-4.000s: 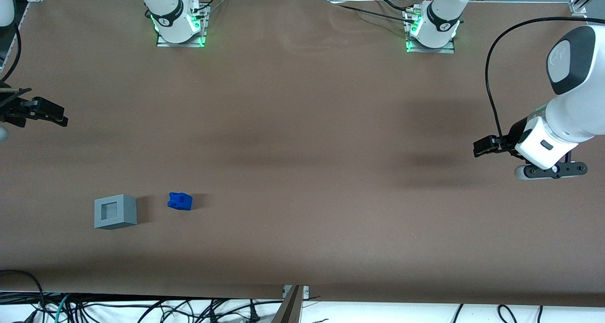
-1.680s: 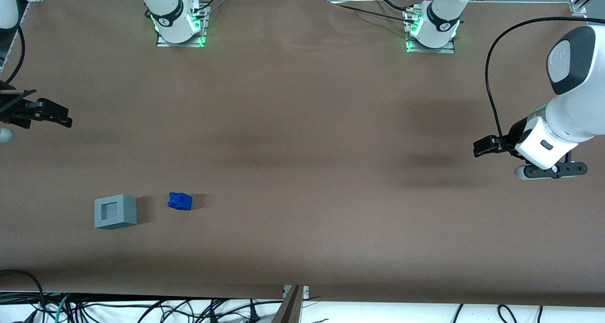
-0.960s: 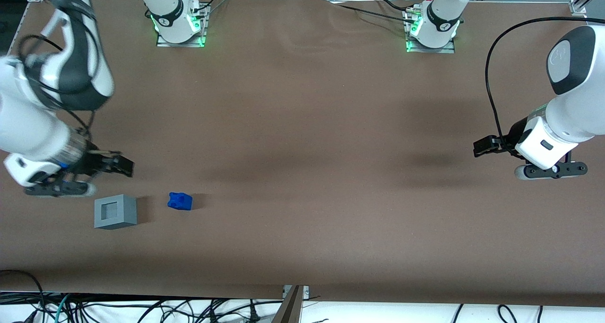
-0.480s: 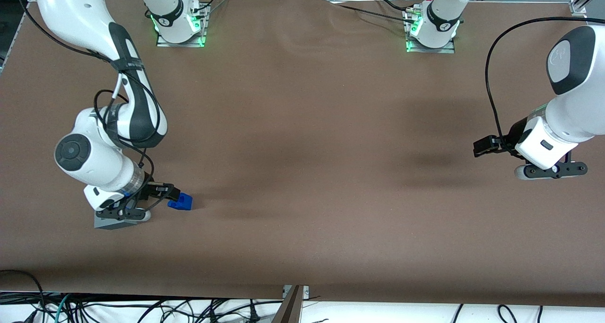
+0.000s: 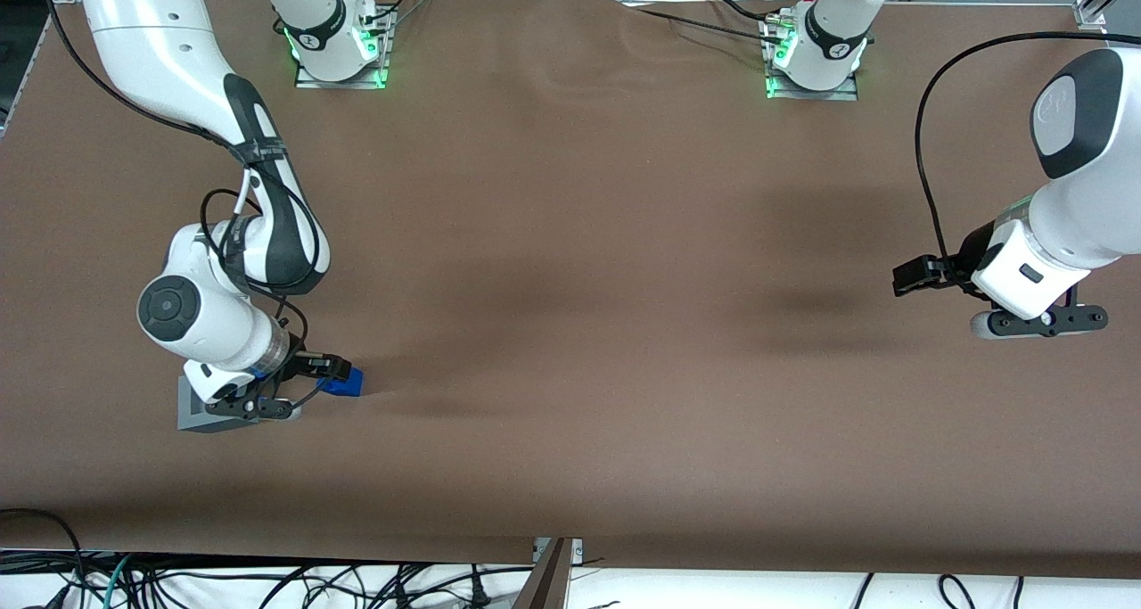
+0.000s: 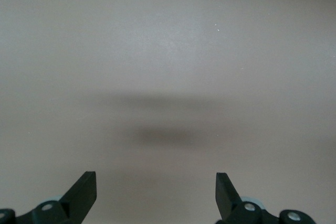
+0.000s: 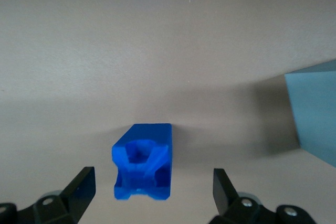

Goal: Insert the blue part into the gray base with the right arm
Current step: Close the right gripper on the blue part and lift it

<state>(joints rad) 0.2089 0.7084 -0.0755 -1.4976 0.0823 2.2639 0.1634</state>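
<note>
My pincer [image 7: 152,192] open, fingers over blue part [image 7: 143,162] on desk [image 5: 570,279], lower left of front frame. Part centred below fingers; base [image 5: 192,413] just beside.

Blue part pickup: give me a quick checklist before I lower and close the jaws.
1. Small bright-blue plastic block lies below the two fingers of the black two-finger gripper: ok.
2. Jaws open wider than the block: ok.
3. Block resting free on the brown table, not yet gripped: ok.
4. Light-gray plastic cube stands beside the block, apart from it: ok.
5. Cube's square recess unobstructed: cannot tell, the white right arm covers it in the front view.
6. Gripper low enough to close: cannot tell.
</note>
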